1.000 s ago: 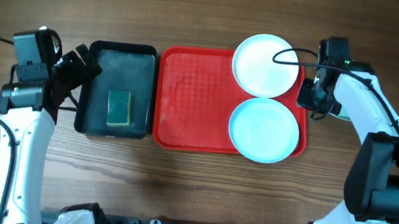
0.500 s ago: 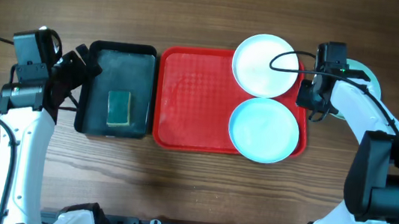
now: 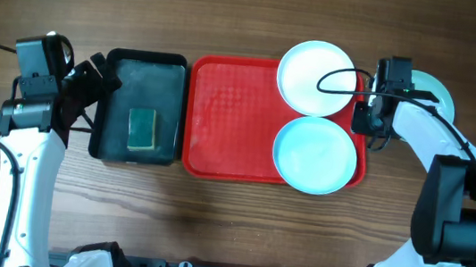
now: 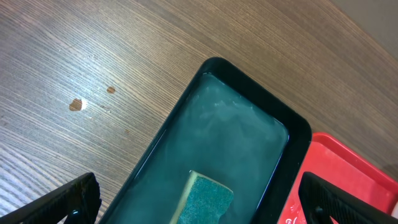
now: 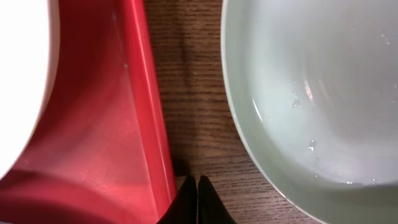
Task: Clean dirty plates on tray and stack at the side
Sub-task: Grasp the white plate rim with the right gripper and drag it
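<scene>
The red tray (image 3: 230,124) holds a white plate (image 3: 312,75) at its far right corner, overhanging the rim, and an aqua plate (image 3: 312,153) just in front of it. A third pale aqua plate (image 3: 432,88) lies on the table right of the tray, mostly hidden by my right arm; it fills the right of the right wrist view (image 5: 323,93). My right gripper (image 5: 196,199) is shut and empty, down between the tray's right rim (image 5: 152,124) and that plate. My left gripper (image 4: 199,199) is open above the black basin (image 4: 280,134).
The black basin (image 3: 115,106) stands left of the tray with a green sponge (image 3: 141,128) in shallow water; the sponge also shows in the left wrist view (image 4: 205,199). Bare wooden table lies in front of the tray and to the far left.
My right gripper has shifted slightly toward the tray's right rim, uncovering more of the aqua plate on the table. The left arm has not moved.
</scene>
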You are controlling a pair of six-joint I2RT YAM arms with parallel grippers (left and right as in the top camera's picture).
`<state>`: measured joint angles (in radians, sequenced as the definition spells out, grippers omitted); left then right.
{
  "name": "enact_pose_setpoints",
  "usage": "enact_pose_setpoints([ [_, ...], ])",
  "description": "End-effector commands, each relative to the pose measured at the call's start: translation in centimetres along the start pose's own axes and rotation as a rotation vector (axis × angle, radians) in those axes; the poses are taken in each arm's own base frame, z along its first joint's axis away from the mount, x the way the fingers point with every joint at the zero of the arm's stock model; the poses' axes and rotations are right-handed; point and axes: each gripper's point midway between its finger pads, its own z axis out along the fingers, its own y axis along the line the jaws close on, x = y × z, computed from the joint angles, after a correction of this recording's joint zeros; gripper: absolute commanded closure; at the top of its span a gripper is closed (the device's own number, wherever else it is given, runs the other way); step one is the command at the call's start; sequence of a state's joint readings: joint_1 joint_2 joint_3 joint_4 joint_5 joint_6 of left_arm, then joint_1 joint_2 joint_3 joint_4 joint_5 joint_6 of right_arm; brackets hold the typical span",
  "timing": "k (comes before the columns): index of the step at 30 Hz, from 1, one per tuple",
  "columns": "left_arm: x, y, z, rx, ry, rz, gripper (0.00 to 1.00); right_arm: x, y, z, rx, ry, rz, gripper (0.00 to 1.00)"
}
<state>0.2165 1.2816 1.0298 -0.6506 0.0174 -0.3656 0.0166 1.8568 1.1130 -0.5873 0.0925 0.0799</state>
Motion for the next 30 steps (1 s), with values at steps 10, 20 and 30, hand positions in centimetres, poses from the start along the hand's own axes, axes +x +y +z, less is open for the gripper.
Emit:
enact_pose_setpoints([
  [10, -0.3, -0.2, -0.3, 0.012, -0.011, -0.012, 0.00, 0.4, 1.9, 0.2, -0.096, 0.012, -0.062, 0.96],
  [20, -0.3, -0.2, -0.3, 0.012, -0.011, -0.012, 0.00, 0.5, 2.7, 0.1, -0.147, 0.014, -0.083, 0.96],
  [30, -0.3, -0.2, -0.3, 0.012, -0.011, -0.012, 0.00, -5.9, 2.5, -5.4, -0.137, -0.087, -0.049, 0.73],
])
